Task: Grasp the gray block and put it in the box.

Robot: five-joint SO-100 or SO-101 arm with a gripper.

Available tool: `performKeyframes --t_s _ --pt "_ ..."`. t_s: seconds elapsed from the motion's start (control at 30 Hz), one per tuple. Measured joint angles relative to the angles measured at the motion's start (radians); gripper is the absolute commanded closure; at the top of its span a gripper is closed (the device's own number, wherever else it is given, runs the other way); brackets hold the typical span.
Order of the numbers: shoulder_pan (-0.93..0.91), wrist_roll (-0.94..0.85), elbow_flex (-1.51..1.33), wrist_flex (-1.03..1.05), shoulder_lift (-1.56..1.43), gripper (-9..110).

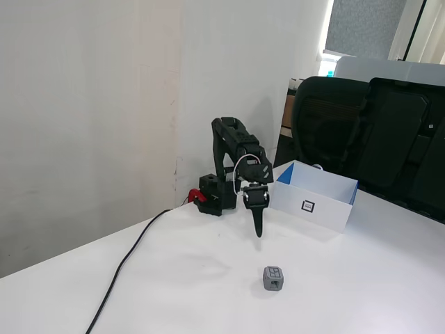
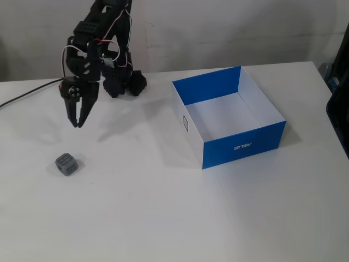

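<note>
While my hand (image 2: 76, 123) hangs above the counter (image 2: 163, 218), fingers pointing down and nearly pressed together with nothing between them, the block (image 2: 66, 164) sits on the counter just below it in a fixed view, well apart from the empty box (image 2: 244, 143).

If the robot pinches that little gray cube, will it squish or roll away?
Probably neither. The gray block looks like hard plastic with flat faces, so it should sit still rather than roll on the table. Its rounded edges might let it slip if the gripper pinches off-center. It's tiny, so likely very light.
</note>
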State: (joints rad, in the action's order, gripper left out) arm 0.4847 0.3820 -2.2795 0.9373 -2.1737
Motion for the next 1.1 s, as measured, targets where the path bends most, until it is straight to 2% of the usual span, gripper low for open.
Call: performKeyframes --t_s 0.23,0.33,0.4,1.1 --pt "0.017 0.009 0.095 0.009 0.133 100" --pt "0.018 0.009 0.127 0.023 0.161 82" --pt "0.017 0.009 0.149 0.035 0.178 75" --pt "-0.018 0.021 0.368 0.048 0.445 71"
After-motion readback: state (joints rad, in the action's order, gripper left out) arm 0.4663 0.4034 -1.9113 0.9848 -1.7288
